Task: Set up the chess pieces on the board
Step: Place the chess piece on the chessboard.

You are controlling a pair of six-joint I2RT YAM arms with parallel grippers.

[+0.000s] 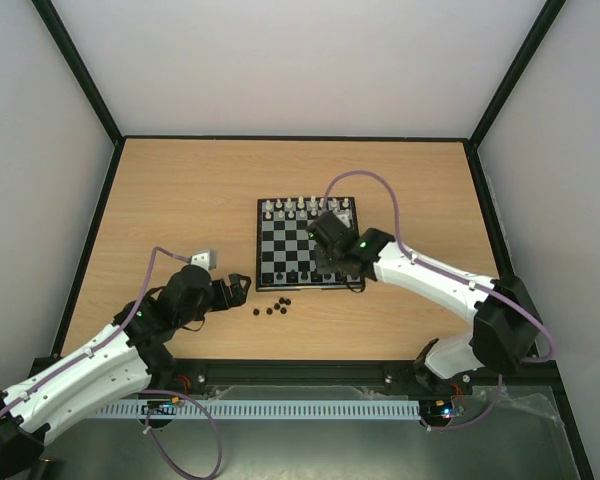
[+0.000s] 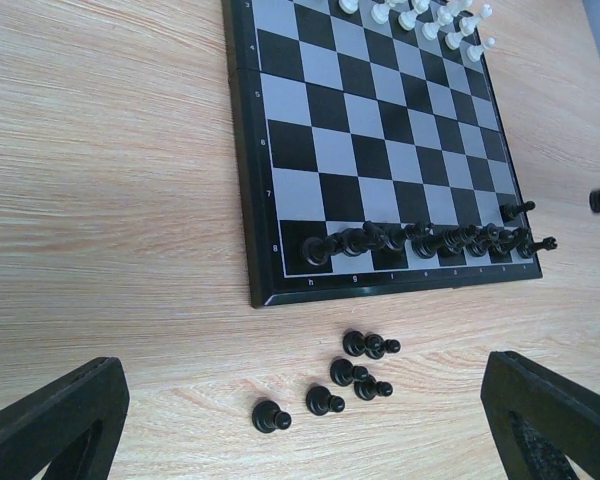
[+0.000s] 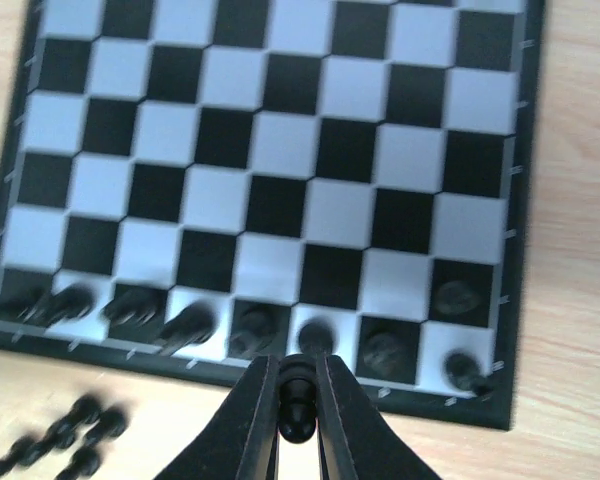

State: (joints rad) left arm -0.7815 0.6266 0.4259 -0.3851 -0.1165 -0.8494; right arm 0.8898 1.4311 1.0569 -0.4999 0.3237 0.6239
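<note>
Wooden desk (image 1: 180, 200), pale walls around. Board (image 1: 292, 245) lies mid-desk. Black chess pieces (image 2: 420, 240) line its near row. Six loose black pieces (image 2: 355, 375) lie on the desk just before it. Right gripper (image 3: 298, 365): jaws clamped on a black piece (image 3: 298, 420) above the board's near edge. Left gripper (image 1: 238, 290): jaws wide apart, beside the loose ones.

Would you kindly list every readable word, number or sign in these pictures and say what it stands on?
"4", "5", "6", "7", "8": board, left border, left wrist view.
"h", "g": its near border; the other letters there are too small to read.
No other text is legible in any view.
</note>
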